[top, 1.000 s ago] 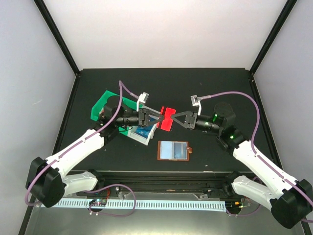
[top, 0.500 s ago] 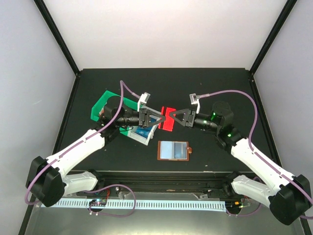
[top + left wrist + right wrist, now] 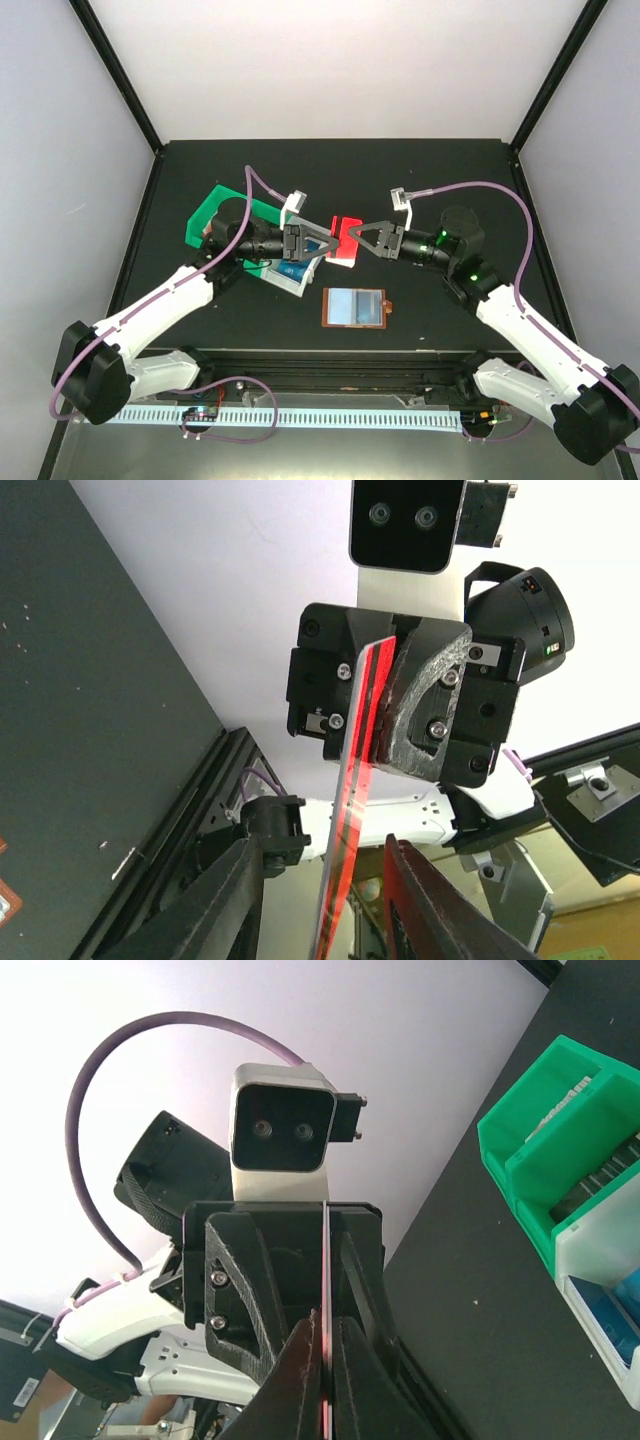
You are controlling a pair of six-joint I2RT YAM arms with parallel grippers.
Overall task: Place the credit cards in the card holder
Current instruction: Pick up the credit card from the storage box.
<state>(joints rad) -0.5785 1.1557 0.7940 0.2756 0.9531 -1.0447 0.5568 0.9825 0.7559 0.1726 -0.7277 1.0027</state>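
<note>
At left-centre of the top view a blue card (image 3: 295, 270) lies in the white bin (image 3: 286, 284). Beside it the left gripper (image 3: 324, 245) gapes wide around the red credit card (image 3: 349, 227) — clamped tight by the right gripper (image 3: 353, 239). Lower centre, the brown card holder (image 3: 353, 307) lies open on the table (image 3: 420, 180).
</note>
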